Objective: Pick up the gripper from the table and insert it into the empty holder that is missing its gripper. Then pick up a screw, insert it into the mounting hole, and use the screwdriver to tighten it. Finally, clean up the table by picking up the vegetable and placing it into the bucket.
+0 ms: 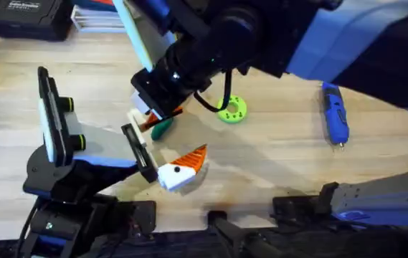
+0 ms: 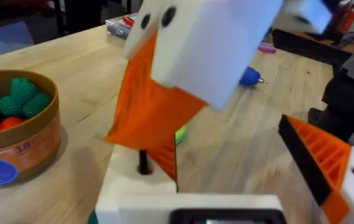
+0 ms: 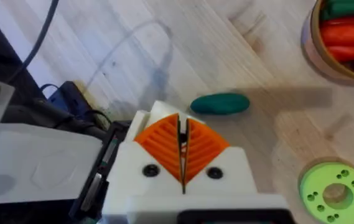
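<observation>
Orange-padded right end effector hangs closed beside the vegetable.

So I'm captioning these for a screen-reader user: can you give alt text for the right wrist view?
The right end effector, its orange ribbed pads pressed together, hangs over a wooden table, with a dark green toy cucumber lying just beyond it. A tub of toy vegetables sits at one corner, a green holed disc at another.

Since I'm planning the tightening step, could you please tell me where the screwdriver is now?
In the overhead view the screwdriver lies on the table's right side, apart from other items, right of the green holed disc.
</observation>
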Robot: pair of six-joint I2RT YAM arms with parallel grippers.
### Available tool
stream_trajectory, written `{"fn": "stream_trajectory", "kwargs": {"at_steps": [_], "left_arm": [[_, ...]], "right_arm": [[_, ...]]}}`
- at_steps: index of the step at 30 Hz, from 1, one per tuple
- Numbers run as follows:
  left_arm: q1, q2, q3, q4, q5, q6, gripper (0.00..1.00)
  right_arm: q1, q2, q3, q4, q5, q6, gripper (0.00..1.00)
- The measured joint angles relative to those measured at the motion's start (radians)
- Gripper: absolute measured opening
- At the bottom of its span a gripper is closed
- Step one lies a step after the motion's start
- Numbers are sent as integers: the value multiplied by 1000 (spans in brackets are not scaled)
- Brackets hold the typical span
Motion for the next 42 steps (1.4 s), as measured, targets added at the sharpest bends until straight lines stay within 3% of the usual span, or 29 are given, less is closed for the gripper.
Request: {"fn": "stream_trajectory", "kwargs": {"at_steps": [21, 22, 24, 29, 30, 32, 34, 35, 42], "left_arm": [[0, 0, 0, 0, 0, -4, 985], [0, 0, 0, 0, 0, -4, 985], [0, 0, 0, 0, 0, 0, 985], [0, 0, 0, 0, 0, 0, 985], [0, 0, 0, 0, 0, 0, 985], [0, 0, 0, 0, -1, -1, 985], [0, 0, 0, 0, -2, 0, 985], [0, 0, 0, 0, -2, 0, 985], [0, 0, 0, 0, 2, 4, 985]], "right_arm": [[36, 0, 5, -2, 3, -11, 5], [36, 0, 5, -3, 2, -11, 29], [39, 2, 5, -10, -5, -11, 180], [44, 6, 5, -11, -15, -10, 313], [42, 6, 5, -11, -13, -13, 379], [31, 6, 5, -12, -8, -13, 574], [13, 3, 5, -18, 6, -15, 865], [1, -1, 5, -23, 9, -18, 961], [-59, -90, 5, -114, -19, -18, 993]]}}
